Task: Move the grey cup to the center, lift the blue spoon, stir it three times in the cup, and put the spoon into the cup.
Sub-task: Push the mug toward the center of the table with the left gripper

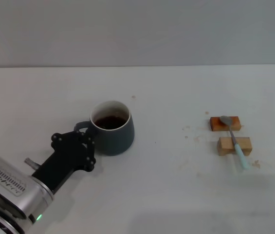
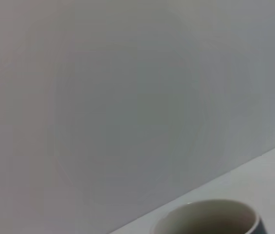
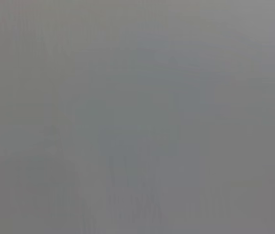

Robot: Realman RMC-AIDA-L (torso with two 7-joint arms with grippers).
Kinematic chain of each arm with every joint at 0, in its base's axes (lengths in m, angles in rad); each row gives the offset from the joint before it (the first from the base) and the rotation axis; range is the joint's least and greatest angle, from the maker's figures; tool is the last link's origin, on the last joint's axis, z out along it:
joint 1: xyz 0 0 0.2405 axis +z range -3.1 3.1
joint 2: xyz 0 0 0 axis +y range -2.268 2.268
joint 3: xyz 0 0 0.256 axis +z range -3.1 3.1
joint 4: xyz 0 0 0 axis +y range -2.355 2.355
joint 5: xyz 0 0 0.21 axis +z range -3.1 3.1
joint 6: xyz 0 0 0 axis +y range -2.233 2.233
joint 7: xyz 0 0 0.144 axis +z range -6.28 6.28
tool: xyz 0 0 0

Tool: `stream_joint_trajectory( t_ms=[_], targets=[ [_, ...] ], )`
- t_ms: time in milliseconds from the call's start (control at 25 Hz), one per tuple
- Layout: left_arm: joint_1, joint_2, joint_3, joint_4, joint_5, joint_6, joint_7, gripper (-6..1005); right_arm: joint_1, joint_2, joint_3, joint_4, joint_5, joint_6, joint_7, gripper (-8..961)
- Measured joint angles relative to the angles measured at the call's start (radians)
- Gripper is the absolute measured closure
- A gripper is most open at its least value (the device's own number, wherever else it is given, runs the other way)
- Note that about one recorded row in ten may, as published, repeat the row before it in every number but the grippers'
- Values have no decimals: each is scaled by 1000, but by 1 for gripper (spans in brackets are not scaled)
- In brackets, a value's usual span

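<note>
1. Head view: my left gripper (image 1: pixel 84 138) sits at the handle of the grey cup (image 1: pixel 112 127), on the cup's left; whether it is clenched I cannot tell. The blue spoon (image 1: pixel 235 140) rests untouched across two wooden blocks (image 1: pixel 233 146), well right of the cup, so I judge lifting, stirring and placing all remain. Bare table (image 1: pixel 176 195) between cup and spoon leaves room.
2. Left wrist view: only the cup's rim shows.
3. Right wrist view: nothing discernible; the right gripper is unseen.

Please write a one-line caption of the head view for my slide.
Left hand at the handle of the grey cup; blue spoon rests across two wooden blocks on the white table.
</note>
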Motion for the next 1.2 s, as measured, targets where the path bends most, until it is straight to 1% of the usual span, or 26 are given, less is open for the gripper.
stream_joint_trajectory(
  t_ms=[320, 600, 840, 1080, 1200],
  targets=[
    [-8, 0, 27, -8, 0, -1, 1, 1001, 1, 1, -1, 0, -2, -1, 0, 203],
    [-5, 4, 11, 2, -7, -2, -1, 1001, 1, 0, -6, -1, 2, -2, 0, 203],
    [-13, 0, 16, -8, -3, -6, 1, 1001, 5, -1, -6, -2, 3, 1, 0, 203],
    [-20, -1, 31, -25, -1, -7, -2, 1001, 6, -1, -8, -2, 4, 2, 0, 203],
    [-26, -2, 55, -29, 0, -7, 0, 1001, 6, -1, -8, -2, 4, 2, 0, 203]
  ],
)
